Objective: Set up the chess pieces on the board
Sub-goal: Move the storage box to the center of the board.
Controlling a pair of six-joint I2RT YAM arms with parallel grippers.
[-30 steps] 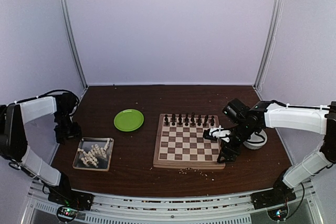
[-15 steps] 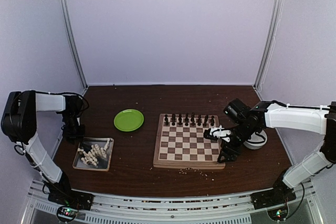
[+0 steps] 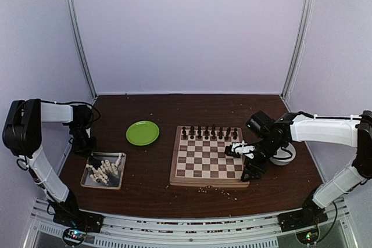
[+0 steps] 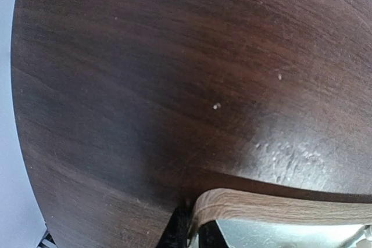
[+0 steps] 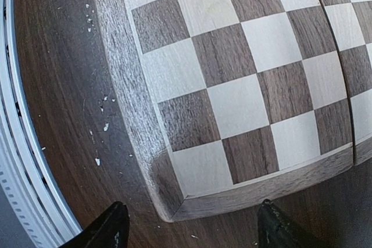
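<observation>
The board (image 3: 209, 183) lies right of centre on the table, with dark chess pieces (image 3: 208, 132) lined along its far rows. Cream chess pieces (image 3: 104, 169) lie heaped in a silver tray (image 3: 100, 186) at the left. My left gripper (image 3: 88, 146) is down at the tray's far-left corner. In the left wrist view its dark fingers (image 4: 179, 230) are shut on the tray's rim (image 4: 279, 207). My right gripper (image 3: 250, 171) hangs low over the board's near-right corner. It is open (image 5: 189, 226), with one fingertip on each side of the corner of the board (image 5: 116, 56) and nothing between them.
A green plate (image 3: 142, 133) sits behind the tray. A white round dish (image 3: 286, 155) stands right of the board, behind the right arm. Pale crumbs (image 3: 203, 189) dot the table in front of the board and beside its rim (image 5: 97, 161).
My left gripper has swung right and down to the tray's far corner and shut there. The right gripper has stayed at the board's corner, its jaws slightly narrower.
</observation>
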